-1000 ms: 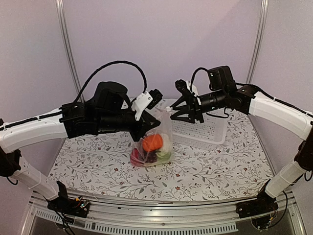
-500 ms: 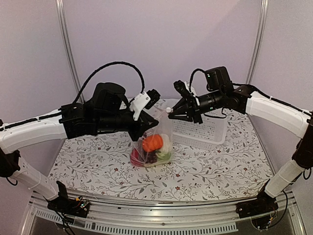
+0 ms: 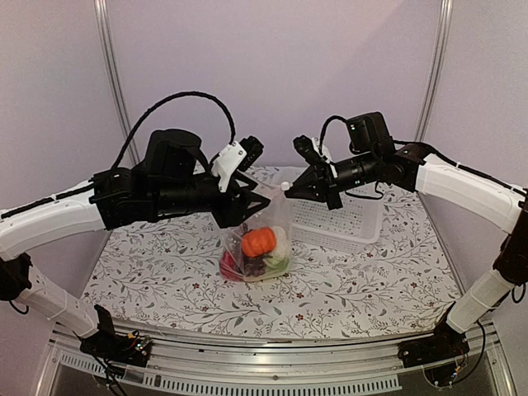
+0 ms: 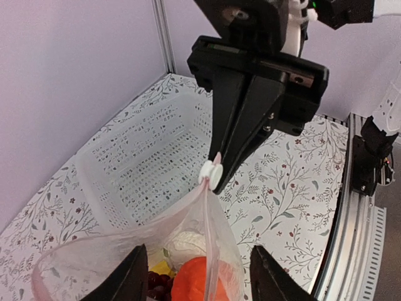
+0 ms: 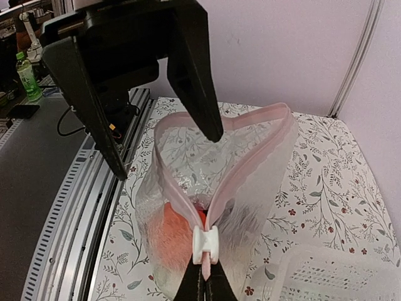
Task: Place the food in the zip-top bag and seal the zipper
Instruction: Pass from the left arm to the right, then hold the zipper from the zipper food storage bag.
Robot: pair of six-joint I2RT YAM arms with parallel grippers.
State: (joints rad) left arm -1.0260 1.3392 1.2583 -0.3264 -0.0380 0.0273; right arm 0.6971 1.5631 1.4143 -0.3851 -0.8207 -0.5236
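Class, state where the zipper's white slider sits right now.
The slider is mid-frame in the top view, on the zipper end pinched by the right gripper, just left of the white basket.

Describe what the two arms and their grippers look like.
Both have white tubular shells, black joints and black wrists. A thick black cable loops over the left arm; a shorter one arcs over the right arm. The left gripper and right gripper have black tapered fingers.

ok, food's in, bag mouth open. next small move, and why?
Probably close the left gripper on the zip-top bag: its fingers stand open at the gaping mouth, while the right gripper pinches the end by the white slider, so the zipper could then be run shut.
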